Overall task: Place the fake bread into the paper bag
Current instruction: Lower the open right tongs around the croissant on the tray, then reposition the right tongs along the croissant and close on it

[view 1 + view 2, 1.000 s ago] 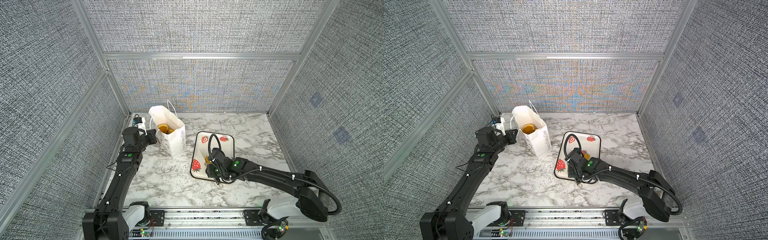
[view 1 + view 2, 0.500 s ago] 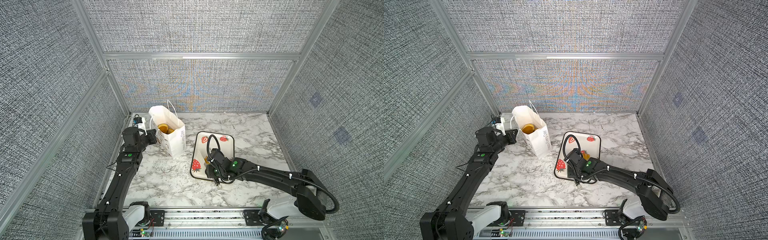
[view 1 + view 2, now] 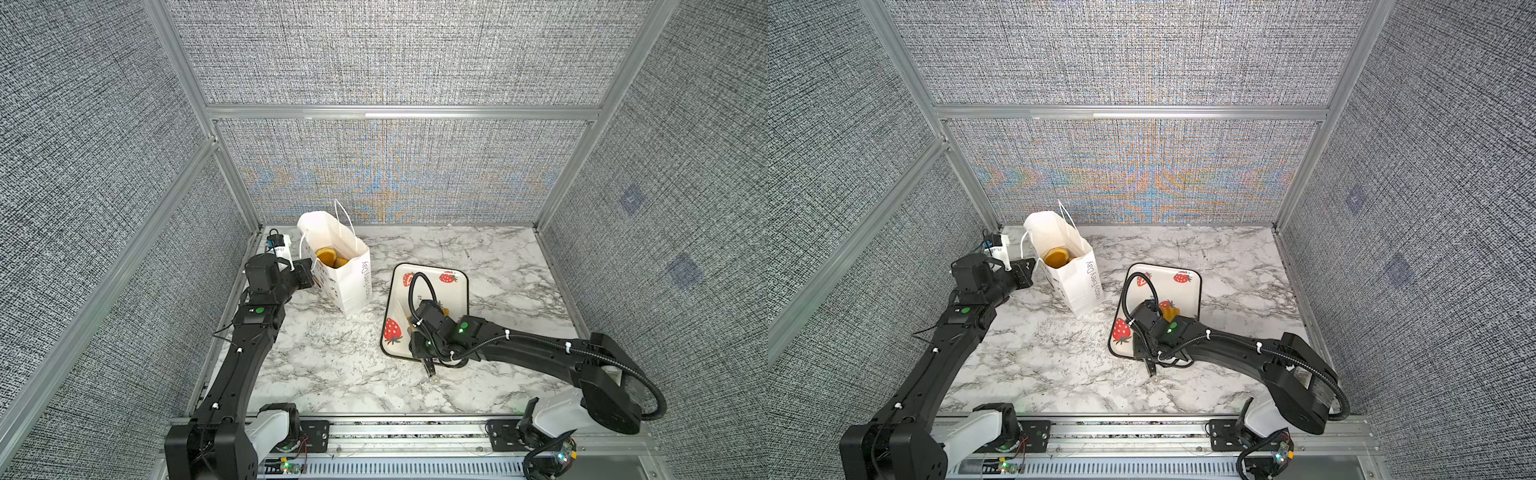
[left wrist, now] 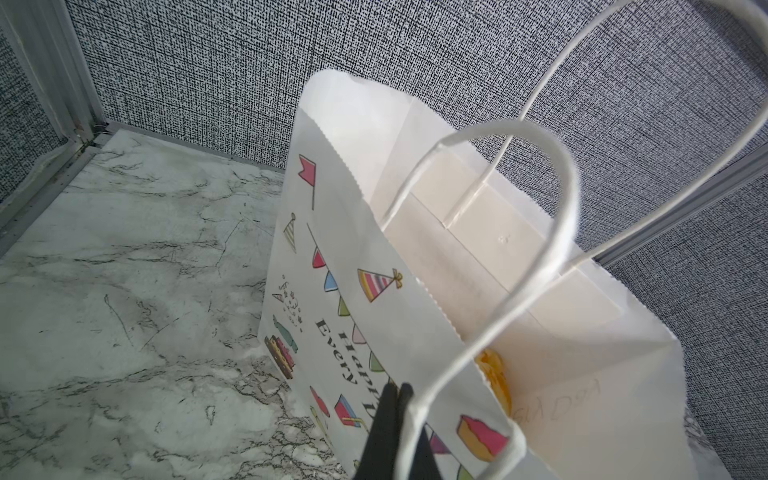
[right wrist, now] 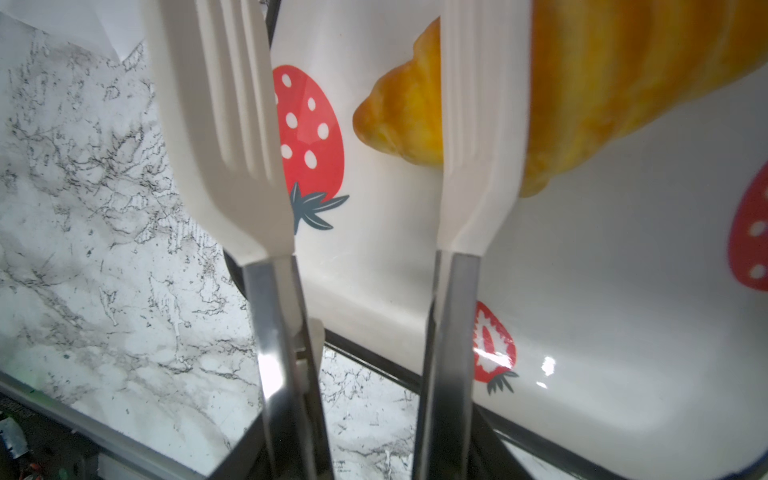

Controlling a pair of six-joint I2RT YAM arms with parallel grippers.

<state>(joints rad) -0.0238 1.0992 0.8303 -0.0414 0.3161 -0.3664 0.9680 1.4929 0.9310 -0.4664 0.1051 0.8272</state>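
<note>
The paper bag (image 3: 349, 278) is seen upright on the marble surface (image 3: 332, 361) near the back left corner, unmoved over the last second. The left tool (image 4: 395, 399) is pinched shut at the bag's near rim beside the cord handle, and no change is found in that arm's pose. Several pieces of bread (image 3: 1057, 257) are visible inside the open bag.

The right arm has shifted slightly: its elbow is now drawn a little nearer the strawberry tray (image 3: 432, 272) than a second ago, while the wrist is kept over the tray's near half. The right tool (image 3: 422, 349) is closed on the metal arms of the white tongs (image 5: 232, 145), whose slotted blades are held apart. One croissant (image 5: 602, 83) is left on the tray; its pointed end is seen between the blades and its body behind one blade. Whether that blade touches it cannot be told. The croissant's place on the tray is unchanged.
</note>
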